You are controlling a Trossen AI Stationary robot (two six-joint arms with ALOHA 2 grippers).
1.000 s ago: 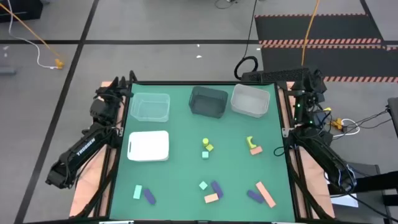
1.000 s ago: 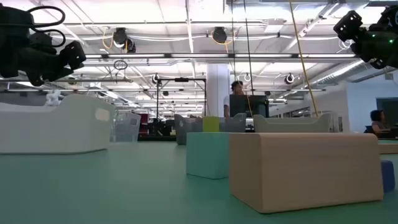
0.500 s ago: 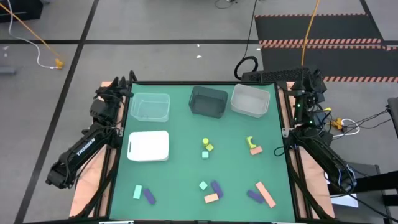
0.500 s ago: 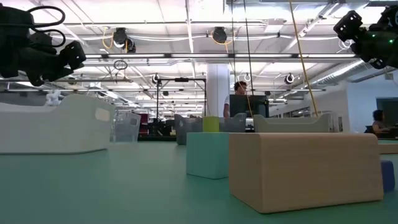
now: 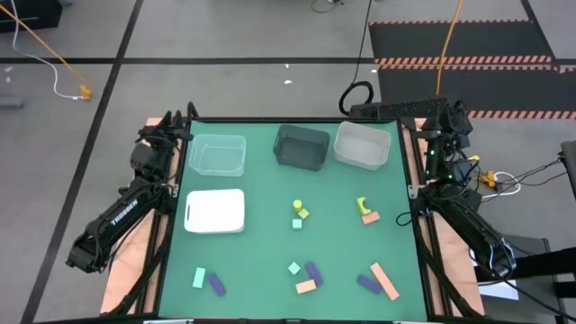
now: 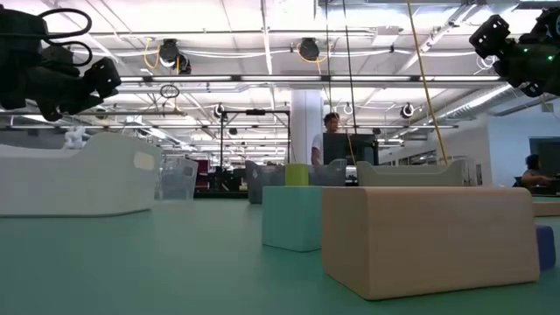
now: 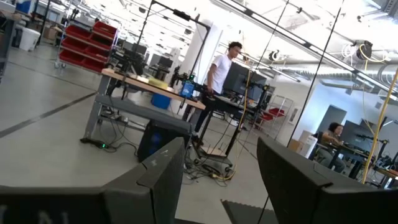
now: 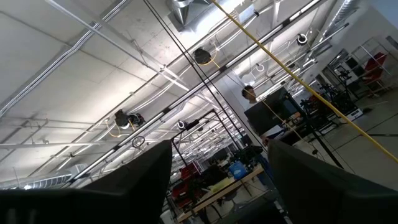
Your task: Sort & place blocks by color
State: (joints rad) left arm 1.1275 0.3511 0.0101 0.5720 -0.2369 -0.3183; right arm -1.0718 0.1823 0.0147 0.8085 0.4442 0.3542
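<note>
The blocks lie scattered on the green mat. A yellow-green, yellow and teal cluster (image 5: 298, 214) sits mid-table. A yellow-green hook on a salmon piece (image 5: 366, 212) is to its right. Along the near edge lie a teal and purple pair (image 5: 207, 281), a teal, purple and salmon group (image 5: 306, 275), and a purple block beside a salmon bar (image 5: 379, 281). My left gripper (image 5: 167, 131) (image 7: 221, 180) is open and raised over the far-left corner. My right gripper (image 5: 449, 118) (image 8: 217, 180) is open and raised over the far-right corner. Neither is near a block.
Along the far edge stand a clear bin (image 5: 217, 155), a dark bin (image 5: 301, 146) and a whitish-grey bin (image 5: 363, 145). A white bin (image 5: 215, 211) lies left of centre. The low view has the salmon block (image 6: 429, 236) and teal block (image 6: 293, 217) close up. A person stands behind the table.
</note>
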